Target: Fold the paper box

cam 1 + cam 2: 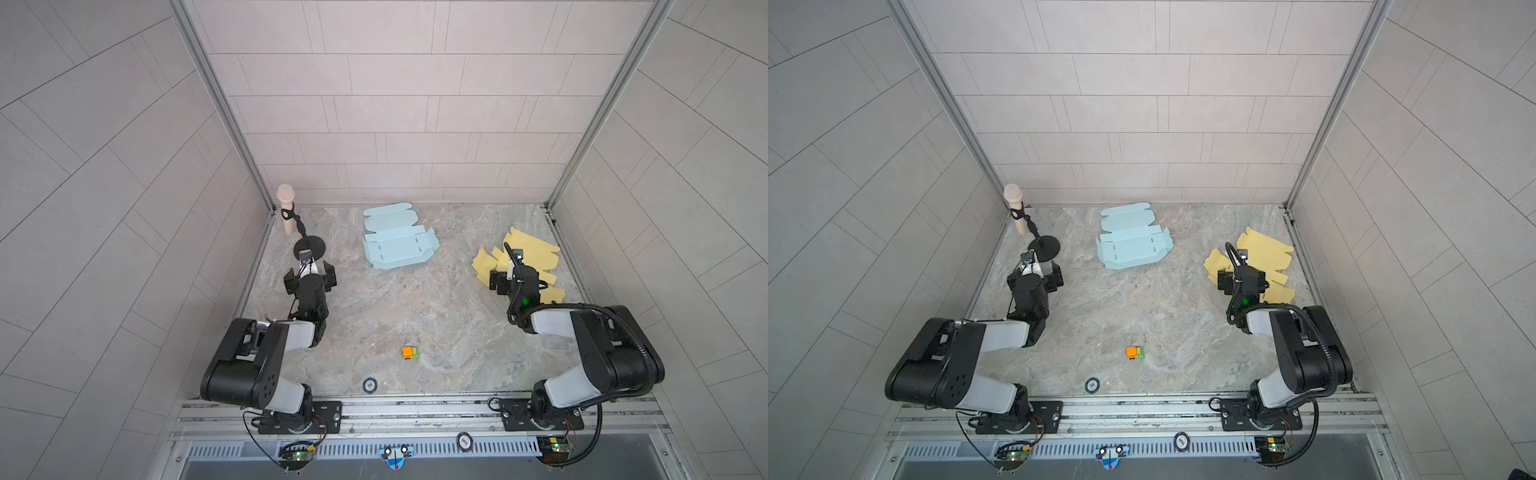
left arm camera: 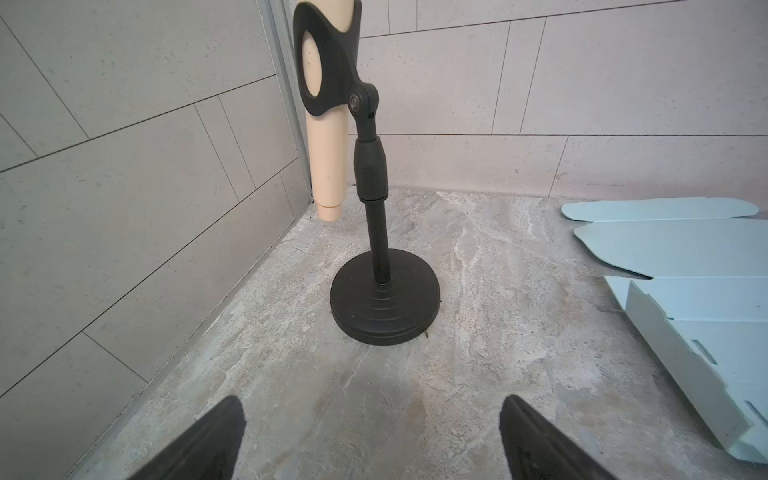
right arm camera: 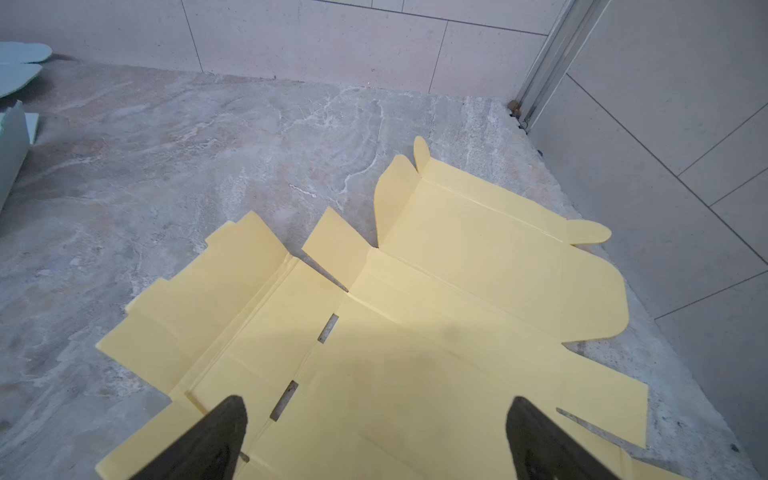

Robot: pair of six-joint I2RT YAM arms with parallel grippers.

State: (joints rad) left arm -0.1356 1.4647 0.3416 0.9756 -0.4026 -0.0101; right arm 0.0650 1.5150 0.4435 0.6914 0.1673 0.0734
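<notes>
Yellow paper box [image 1: 532, 248], unfolded flat at the far right of the tabletop [image 1: 415, 316]; long axis near-to-far, rounded lid flaps toward the far right corner. Right fingers [image 3: 224, 432] spread wide above it, holding nothing. Left fingers [image 2: 220, 432] equally wide and empty, facing a microphone stand [image 2: 384, 307]. Blue paper box [image 1: 397, 247] at far centre.

Matt yellow paper box [image 3: 478, 270], stone-look table [image 3: 208, 166]

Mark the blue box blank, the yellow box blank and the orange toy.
blue box blank [image 1: 399, 247], in a top view, slotted middle panel.
yellow box blank [image 3: 478, 249], right wrist view, broad flat panel.
orange toy [image 1: 408, 352], in a top view, orange top.
</notes>
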